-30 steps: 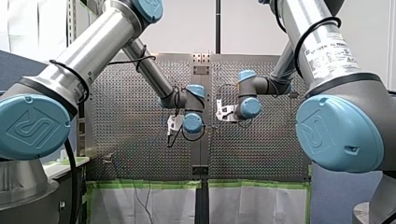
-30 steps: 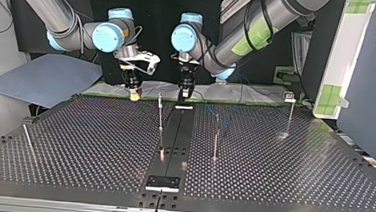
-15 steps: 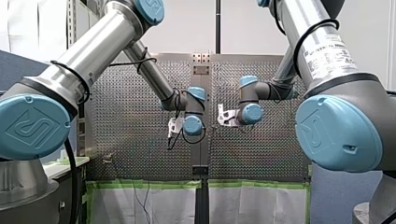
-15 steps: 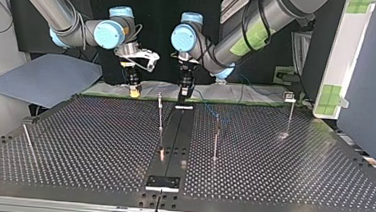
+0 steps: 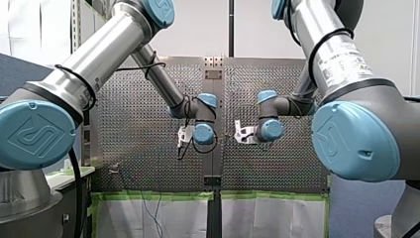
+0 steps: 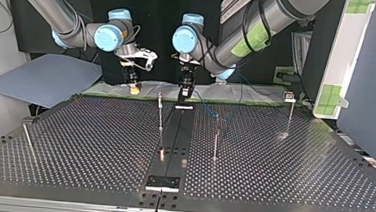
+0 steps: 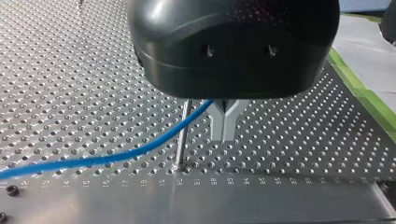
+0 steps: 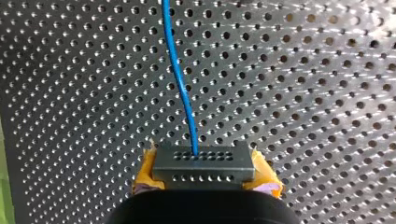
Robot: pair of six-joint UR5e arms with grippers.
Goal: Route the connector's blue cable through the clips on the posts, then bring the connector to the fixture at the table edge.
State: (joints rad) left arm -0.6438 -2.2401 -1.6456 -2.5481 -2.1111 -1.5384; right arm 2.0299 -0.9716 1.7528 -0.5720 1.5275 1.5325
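In the right wrist view my right gripper point(image 8: 205, 183) is shut on a dark grey connector point(image 8: 204, 162), gripped between its yellow pads point(image 8: 145, 173). The blue cable point(image 8: 180, 79) leaves the connector's face and runs ahead over the perforated table. In the top view this gripper point(image 6: 134, 87) hangs over the far table edge, left of centre. My left gripper point(image 7: 224, 137) has its metal fingers pressed together on the blue cable point(image 7: 116, 156), which trails off sideways past a thin post point(image 7: 183, 135). In the top view it point(image 6: 184, 94) stands at the far end of the black centre strip.
Thin posts stand on the table point(image 6: 297, 164): one near centre point(image 6: 160, 113), one to its right point(image 6: 216, 137), one at far right point(image 6: 290, 115), a leaning one at left point(image 6: 26, 139). A small fixture point(image 6: 162, 183) sits at the near edge.
My right gripper has drifted with the connector toward the far edge in the top view, rightward and lower in the front view. My left gripper has barely shifted.
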